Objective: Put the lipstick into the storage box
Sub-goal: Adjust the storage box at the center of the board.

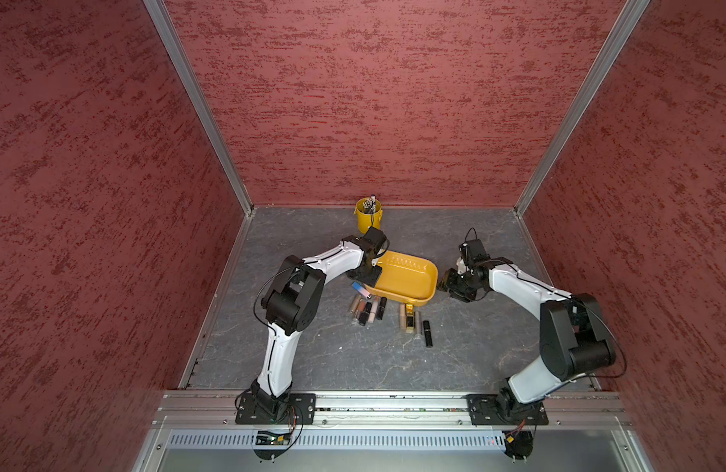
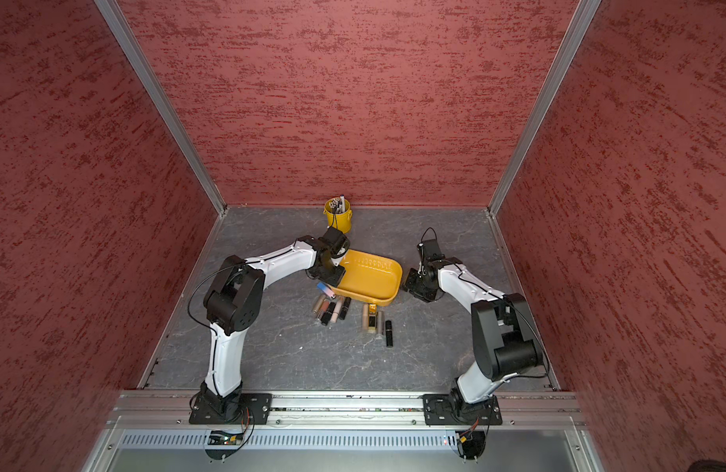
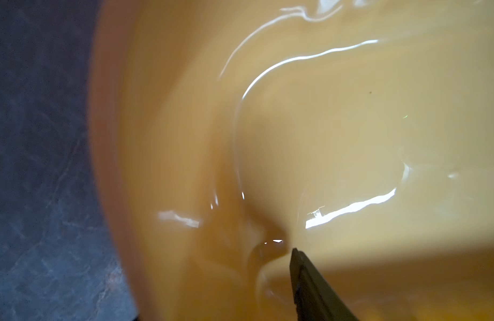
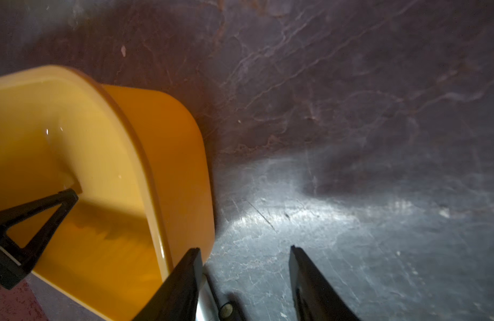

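The yellow-orange storage box (image 1: 406, 282) (image 2: 369, 282) lies mid-table with nothing visible inside. Several lipsticks (image 1: 369, 308) (image 2: 332, 308) lie in two rows (image 1: 414, 318) on the table just in front of it. My left gripper (image 1: 371, 278) straddles the box's left rim. One of its fingers (image 3: 309, 280) (image 4: 45, 219) is inside the box and the other is hidden behind the blurred wall (image 3: 184, 139). My right gripper (image 1: 445, 286) (image 4: 244, 250) stands open beside the box's right end (image 4: 170, 166), with bare table between its fingers. A silvery tube (image 4: 209, 291) that I cannot identify shows low between them.
A yellow bucket (image 1: 368, 216) (image 2: 337, 216) holding pens stands at the back wall behind the left wrist. A blue-and-pink tube (image 1: 359, 289) lies against the box's left front corner. Red walls close in three sides of the grey marbled table (image 1: 332, 359).
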Robot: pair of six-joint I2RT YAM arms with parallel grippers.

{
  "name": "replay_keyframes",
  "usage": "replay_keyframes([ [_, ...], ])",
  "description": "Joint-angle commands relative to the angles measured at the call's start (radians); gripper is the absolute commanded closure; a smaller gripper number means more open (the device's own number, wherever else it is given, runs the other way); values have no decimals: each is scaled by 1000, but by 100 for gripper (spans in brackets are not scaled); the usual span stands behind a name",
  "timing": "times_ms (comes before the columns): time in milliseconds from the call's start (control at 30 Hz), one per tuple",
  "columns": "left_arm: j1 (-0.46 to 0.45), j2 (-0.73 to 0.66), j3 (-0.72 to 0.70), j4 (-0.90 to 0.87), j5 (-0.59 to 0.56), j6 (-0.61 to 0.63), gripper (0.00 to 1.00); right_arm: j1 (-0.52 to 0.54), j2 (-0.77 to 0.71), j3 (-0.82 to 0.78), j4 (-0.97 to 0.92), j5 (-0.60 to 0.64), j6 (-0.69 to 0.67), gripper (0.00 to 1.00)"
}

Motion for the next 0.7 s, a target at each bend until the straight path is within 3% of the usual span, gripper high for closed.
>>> replay_keyframes([
  [0,7,-72,-34,3,-13,-26,44,8,22,49,20,-11,-25,45],
  [100,10,-109,-59,25,-3,-41,39,12,7,70,18,16,-46,39],
  [200,14,-153,-63,59,17,-56,30,16,-52,73,32,57,-89,2],
  [333,26,-247,-82,131,76,-106,25,14,-188,6,134,68,-112,1],
  [433,52,-353,-152,218,168,-176,23,0,-220,-23,179,-65,-113,2],
  [533,85,-485,-276,321,273,-270,22,14,-190,26,88,-110,-153,11],
  [667,95,-704,-512,489,384,-409,20,72,-247,38,-86,21,-195,15],
])
